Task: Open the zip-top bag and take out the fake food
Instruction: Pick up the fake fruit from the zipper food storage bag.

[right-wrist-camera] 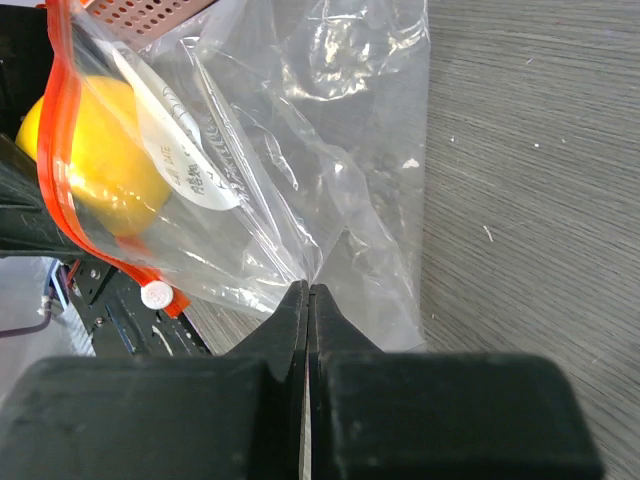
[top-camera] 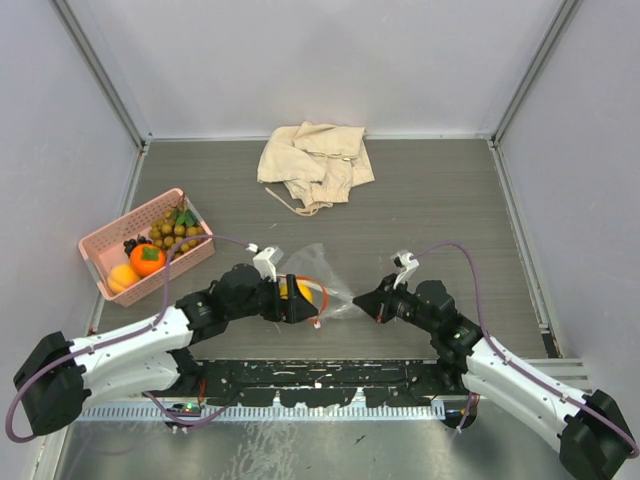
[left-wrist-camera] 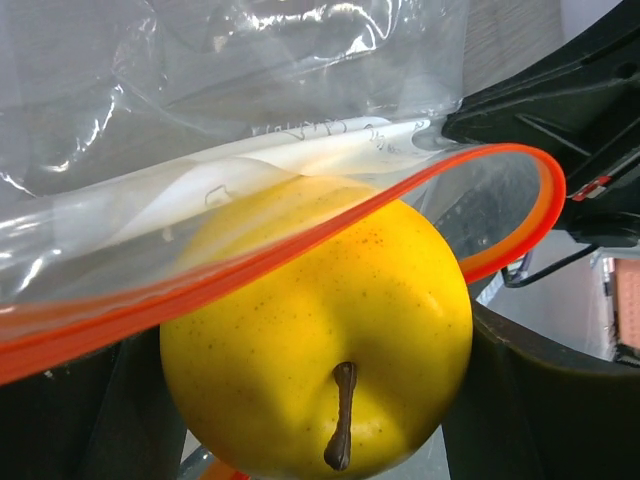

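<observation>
Woodgrain tabletop (top-camera: 450, 200), crinkly bag (right-wrist-camera: 330, 150), perhaps lemon (left-wrist-camera: 330, 320)

Grey wood-grain tabletop (top-camera: 450, 200); plain pale walls (top-camera: 320, 60) on three sides; aluminium corner posts (top-camera: 100, 70); even light

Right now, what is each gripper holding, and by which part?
Right gripper: clear plastic zip-top bag, pinched at an edge away from the orange zip. Left gripper: round yellow plastic fruit, across its sides.

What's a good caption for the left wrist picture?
Yellow fruit in the left end effector at the mouth of the zip-top bag.
</observation>
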### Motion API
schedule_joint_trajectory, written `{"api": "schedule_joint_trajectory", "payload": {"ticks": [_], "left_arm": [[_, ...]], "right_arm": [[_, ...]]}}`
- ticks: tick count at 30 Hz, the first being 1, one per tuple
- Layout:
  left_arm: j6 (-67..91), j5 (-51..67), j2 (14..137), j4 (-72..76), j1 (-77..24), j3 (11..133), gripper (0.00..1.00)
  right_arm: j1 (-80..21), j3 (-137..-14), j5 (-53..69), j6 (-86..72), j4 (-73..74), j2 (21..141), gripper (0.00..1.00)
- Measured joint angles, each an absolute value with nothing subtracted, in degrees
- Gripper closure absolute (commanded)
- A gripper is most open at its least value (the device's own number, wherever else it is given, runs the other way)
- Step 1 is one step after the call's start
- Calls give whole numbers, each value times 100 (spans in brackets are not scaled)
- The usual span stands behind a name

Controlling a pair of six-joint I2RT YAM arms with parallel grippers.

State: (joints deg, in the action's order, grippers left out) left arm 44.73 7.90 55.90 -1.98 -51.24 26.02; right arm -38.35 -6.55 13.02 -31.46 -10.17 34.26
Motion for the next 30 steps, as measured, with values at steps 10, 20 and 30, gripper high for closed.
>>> {"api": "schedule_joint_trajectory", "payload": {"ticks": [10,20,30], "left_arm": [[5369,762,5551,939,-4751,1859,33],[5682,1170,6300,1896,-4751,1859,38],[5898,1280,6265,2373,-4751,1861,40]], "right_arm": [[-4228,-674,982,-2834,-631,3804,99],[-4757,-674,784,-2759,-729,3868,39],[-4847,-351,1415,-2543,-1881,3009,0]]}}
